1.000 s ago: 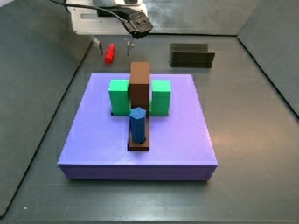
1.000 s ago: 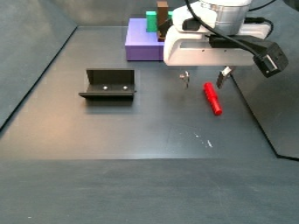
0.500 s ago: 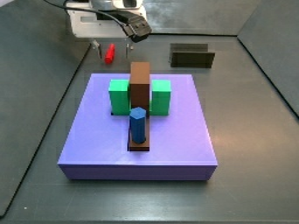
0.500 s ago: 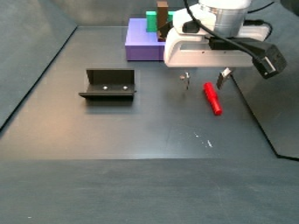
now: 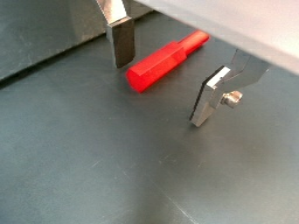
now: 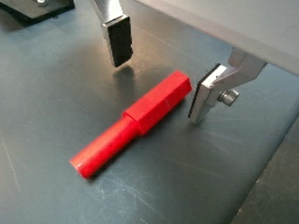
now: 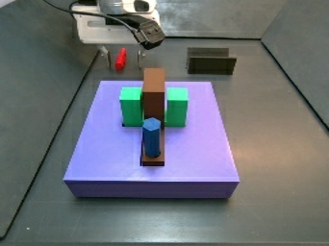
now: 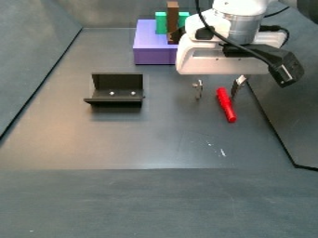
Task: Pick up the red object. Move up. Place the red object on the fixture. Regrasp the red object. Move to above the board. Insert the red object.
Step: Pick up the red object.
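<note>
Partly cut off, the gripper [image 6: 158,74] hangs wide, straddling the red object [image 6: 129,133].

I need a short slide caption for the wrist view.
Open gripper above the red object lying on the floor, not yet grasped.

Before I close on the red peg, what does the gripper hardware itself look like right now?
The gripper has a boxy white body with a black camera module on one side and black cables above. Its fingers are flat silver plates with dark pads; one carries a small screw fitting.
</note>
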Tool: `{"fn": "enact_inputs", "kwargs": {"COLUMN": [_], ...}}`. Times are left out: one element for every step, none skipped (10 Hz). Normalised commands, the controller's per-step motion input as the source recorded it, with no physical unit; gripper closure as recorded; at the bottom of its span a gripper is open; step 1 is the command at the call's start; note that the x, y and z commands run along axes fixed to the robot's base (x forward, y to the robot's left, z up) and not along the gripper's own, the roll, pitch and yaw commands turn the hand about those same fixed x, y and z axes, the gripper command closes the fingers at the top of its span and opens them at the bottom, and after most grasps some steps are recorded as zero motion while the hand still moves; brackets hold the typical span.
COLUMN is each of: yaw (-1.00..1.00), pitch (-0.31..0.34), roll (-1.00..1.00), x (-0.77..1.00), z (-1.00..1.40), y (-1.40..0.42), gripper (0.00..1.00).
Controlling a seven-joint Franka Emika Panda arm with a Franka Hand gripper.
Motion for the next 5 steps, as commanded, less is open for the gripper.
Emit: {"fn": "enact_inputs", "kwargs": {"yaw": [0.0, 0.0, 0.0, 0.0, 0.0], "pitch": [-0.004, 0.0, 0.0, 0.0, 0.0], "roll": [0.0, 0.0, 0.0, 0.0, 0.0], "x": [0.0, 0.0, 0.0, 0.0, 0.0], "z": [-0.04, 0.0, 0.0, 0.0, 0.0], "y": [0.0, 0.0, 0.0, 0.0, 0.0], "gripper": [0.0, 0.0, 1.0, 1.0, 1.0]}}
